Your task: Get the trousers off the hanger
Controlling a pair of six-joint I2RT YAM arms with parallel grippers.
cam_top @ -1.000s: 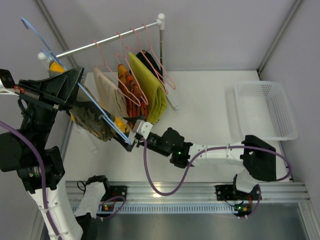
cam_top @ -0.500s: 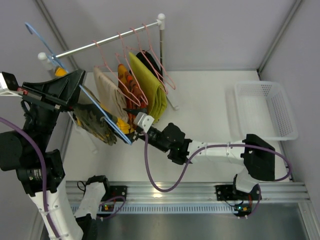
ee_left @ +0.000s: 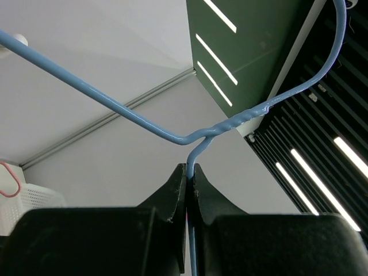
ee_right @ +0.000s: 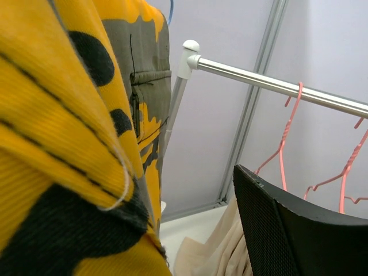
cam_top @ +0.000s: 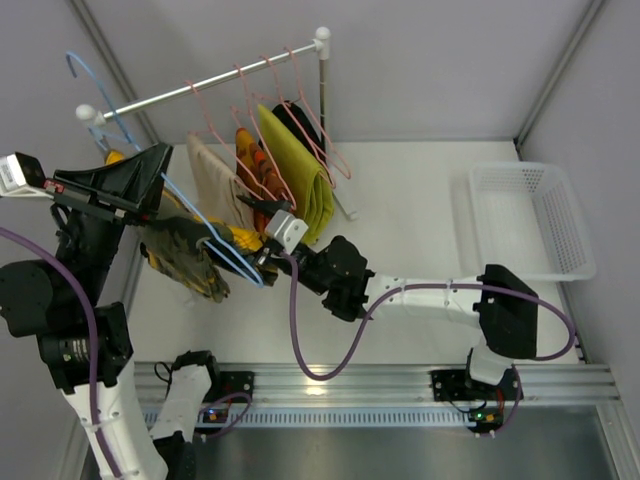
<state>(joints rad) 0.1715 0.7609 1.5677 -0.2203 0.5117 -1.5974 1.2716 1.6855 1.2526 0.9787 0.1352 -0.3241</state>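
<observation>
The light-blue hanger (cam_top: pixel 75 58) is off the rail, tilted, with one shoulder, just beside the neck (ee_left: pixel 241 118), pinched in my left gripper (cam_top: pixel 155 185), which is shut on the wire (ee_left: pixel 188 167). The camouflage trousers (cam_top: pixel 185 250) hang bunched over the hanger's lower bar. My right gripper (cam_top: pixel 265 240) reaches in from the right and stands open at the trousers' near edge. In the right wrist view the yellow-and-black cloth (ee_right: pixel 52 144) fills the left side and hides one finger. The other finger (ee_right: pixel 287 224) stands well apart from the cloth.
The metal rail (cam_top: pixel 220 75) carries pink hangers (cam_top: pixel 300 100) with beige (cam_top: pixel 215 180), orange-red (cam_top: pixel 262 175) and olive-yellow (cam_top: pixel 300 180) garments right beside my right gripper. Its post (cam_top: pixel 335 130) stands behind. A white basket (cam_top: pixel 530 215) sits at the right.
The left gripper has swung the hanger so that its hook sits further right and the trousers slump lower. The right gripper has moved up against the trousers and its jaws have narrowed a little.
</observation>
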